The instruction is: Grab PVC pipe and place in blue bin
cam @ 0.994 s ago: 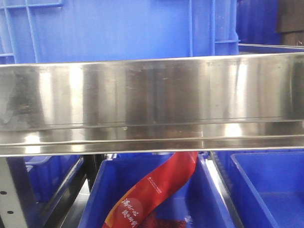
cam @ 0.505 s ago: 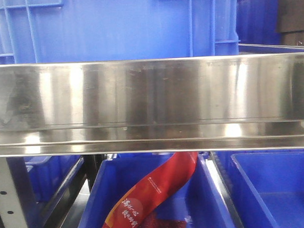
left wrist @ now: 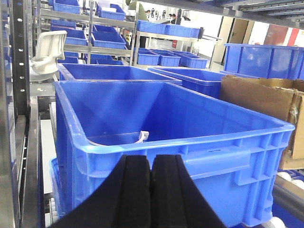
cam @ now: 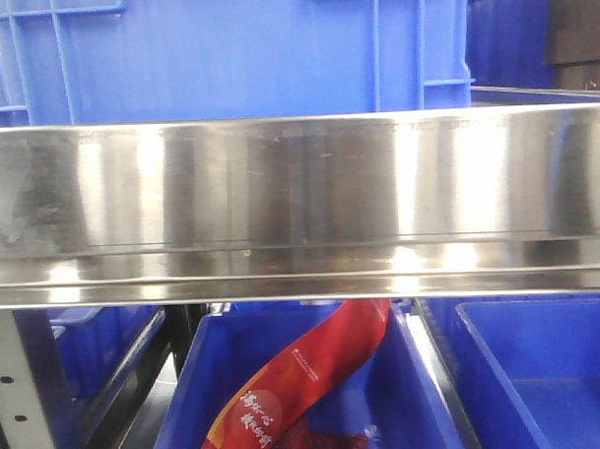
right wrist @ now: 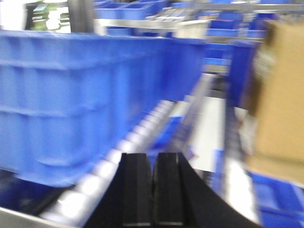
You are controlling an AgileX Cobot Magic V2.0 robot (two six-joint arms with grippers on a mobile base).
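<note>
The PVC pipe (left wrist: 143, 136) is a slim white curved piece lying inside the large blue bin (left wrist: 190, 147); only its squared end and part of its arc show above the near rim. My left gripper (left wrist: 151, 164) is shut and empty, just outside the bin's near wall and below its rim. My right gripper (right wrist: 153, 161) is shut and empty; its view is blurred, with a blue bin (right wrist: 71, 90) to its left on a roller track. Neither gripper shows in the front view.
A steel shelf rail (cam: 299, 205) fills the front view, with a blue bin (cam: 225, 50) above and bins below, one holding a red packet (cam: 306, 382). A cardboard box (left wrist: 266, 109) stands right of the bin. A white plastic chair stands behind the bin at the left.
The front view shows nothing moved; only reflections on the steel rail have shifted a little.
</note>
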